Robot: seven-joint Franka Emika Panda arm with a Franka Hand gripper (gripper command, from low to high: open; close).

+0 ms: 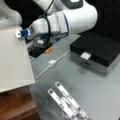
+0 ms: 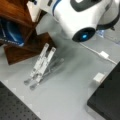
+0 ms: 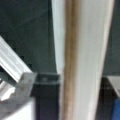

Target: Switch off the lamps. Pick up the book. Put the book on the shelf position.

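The gripper (image 1: pixel 19 33) sits at about ten o'clock in a front view, at the upper edge of the book (image 1: pixel 13 60), a large plain white slab that fills the nine o'clock side and runs off the frame's left. The fingers are closed on that upper edge, so the book is held off the table (image 1: pixel 95 90). The fingertips themselves are hard to make out behind the blue and white wrist parts. The white arm (image 1: pixel 72 17) crosses the top of the frame and hides what lies behind it.

In the wrist view the book (image 3: pixel 85 60) appears edge-on as a tall pale band with a brownish stripe, running from twelve to six o'clock and cut off at both ends. A dark finger (image 3: pixel 46 80) presses its left face at about seven o'clock; the other finger is at its right face, at about four to five o'clock.

The shelf (image 1: pixel 17 105) shows as dark red-brown wood at seven o'clock, under the book's lower edge; whether they touch cannot be told. In a front view the shelf (image 2: pixel 17 15) sits at ten o'clock, partly covered by the arm.

On the table, silver rails (image 1: pixel 66 102) lie at six o'clock, a black-topped silver box (image 1: pixel 97 52) stands at three o'clock, and a thin cable (image 1: pixel 53 62) runs across the centre
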